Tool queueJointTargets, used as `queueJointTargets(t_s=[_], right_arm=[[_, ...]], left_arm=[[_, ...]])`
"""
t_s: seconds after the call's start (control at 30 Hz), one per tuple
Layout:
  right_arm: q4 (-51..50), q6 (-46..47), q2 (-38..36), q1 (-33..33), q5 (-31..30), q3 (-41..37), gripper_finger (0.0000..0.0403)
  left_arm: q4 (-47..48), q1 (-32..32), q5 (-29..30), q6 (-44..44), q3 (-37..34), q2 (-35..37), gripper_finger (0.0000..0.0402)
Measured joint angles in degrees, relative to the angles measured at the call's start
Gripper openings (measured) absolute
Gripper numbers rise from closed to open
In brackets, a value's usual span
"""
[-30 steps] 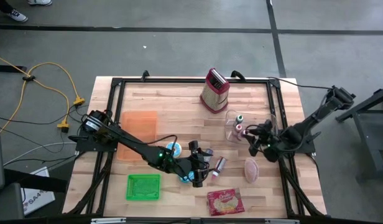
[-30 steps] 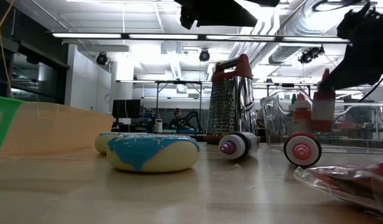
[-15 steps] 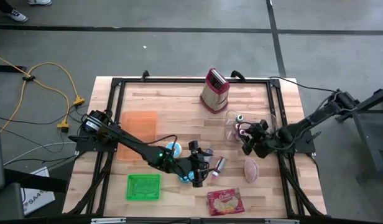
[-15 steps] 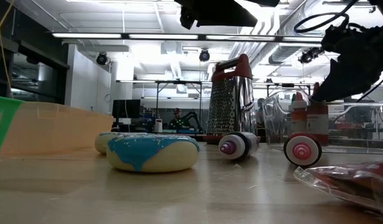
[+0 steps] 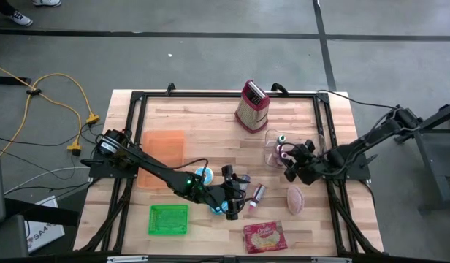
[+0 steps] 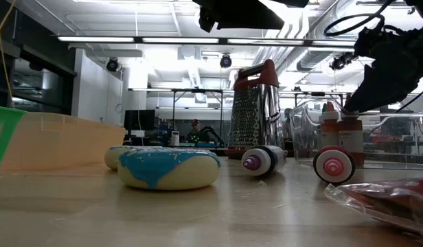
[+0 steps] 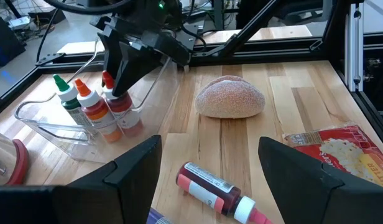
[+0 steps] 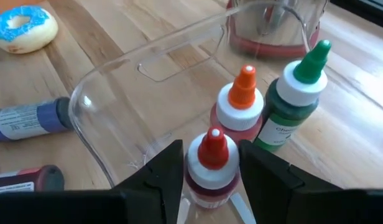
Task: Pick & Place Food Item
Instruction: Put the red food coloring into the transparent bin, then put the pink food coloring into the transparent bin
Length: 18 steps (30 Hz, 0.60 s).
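A clear container (image 5: 272,150) at the table's right holds three upright sauce bottles: green-capped (image 8: 303,87), orange-capped (image 8: 241,99) and red-capped (image 8: 211,155). My right gripper (image 5: 287,168) slants down over the container, open. One finger stands close on each side of the red-capped bottle's top (image 7: 110,84). My left gripper (image 5: 236,199) hovers open at mid-table above a red tube (image 7: 216,190) that lies on its side, holding nothing. A bread roll (image 7: 230,96) and a blue-iced doughnut (image 5: 204,175) rest on the wood. My right gripper has its fingers (image 8: 173,168) beside the red-capped bottle's white collar (image 8: 198,163), slanting down from the table's right. I cannot tell whether they touch it. The bottle stands upright on the container's floor.
A metal grater (image 5: 252,106) stands at the far middle. An orange bin (image 5: 164,150) and a green basket (image 5: 169,219) lie at the left. A snack packet (image 5: 263,236) lies at the near edge, and a second tube (image 8: 23,118) near the doughnut. A black frame rims the table.
My right gripper has gone a little toward the table's left, over the clear container, then kept still. The red-capped bottle went with it and now stands upright beside the other two bottles.
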<state>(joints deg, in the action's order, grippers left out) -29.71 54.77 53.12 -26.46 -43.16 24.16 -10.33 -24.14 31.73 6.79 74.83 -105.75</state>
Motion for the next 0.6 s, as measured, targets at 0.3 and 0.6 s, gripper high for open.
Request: queueJointTargets(t_s=[0.3,0.6], right_arm=[[0.21,-4.01,-6.53,0.00,-1.88,0.00,0.0143],[0.76,-7.36,-11.84,0.00,-2.39,0.00,0.0143]], left_arm=[[0.00,0.00,0.00,0.00,0.00,0.00,0.0262],[0.02,0.00,-0.02,0.09,0.00,0.00,0.0262]])
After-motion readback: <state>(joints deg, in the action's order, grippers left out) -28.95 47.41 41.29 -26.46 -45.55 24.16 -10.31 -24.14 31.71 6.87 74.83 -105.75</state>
